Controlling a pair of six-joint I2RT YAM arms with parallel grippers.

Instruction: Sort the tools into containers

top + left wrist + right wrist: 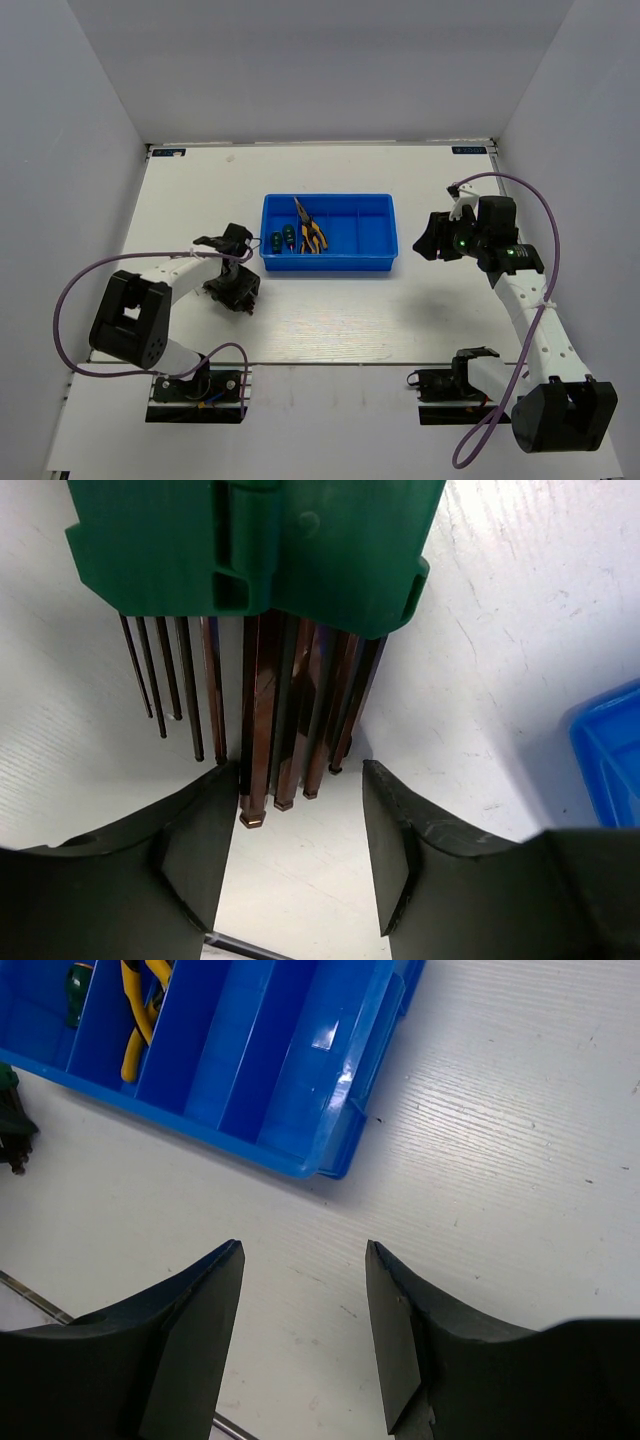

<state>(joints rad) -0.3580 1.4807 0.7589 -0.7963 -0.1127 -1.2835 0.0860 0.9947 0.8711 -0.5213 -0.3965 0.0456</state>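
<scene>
The hex key set fills the top of the left wrist view: a green holder (250, 550) with dark reddish keys (262, 720) fanned toward me on the table. My left gripper (300, 790) is open, and the longest key tips reach just between its fingertips, close to the left finger (195, 845). From above, the left gripper (236, 285) hangs just left of the blue tray (375, 262). Yellow-handled pliers (310, 232) and green screwdrivers (283, 240) lie in the tray's left compartments. My right gripper (303, 1260) is open over bare table, right of the tray (330, 1090).
White walls close the table on three sides. The right wrist view shows the tray's empty right compartments (250, 1050), the pliers (133, 1030) and the hex set's edge (10, 1110) at far left. Purple cables loop beside both arms.
</scene>
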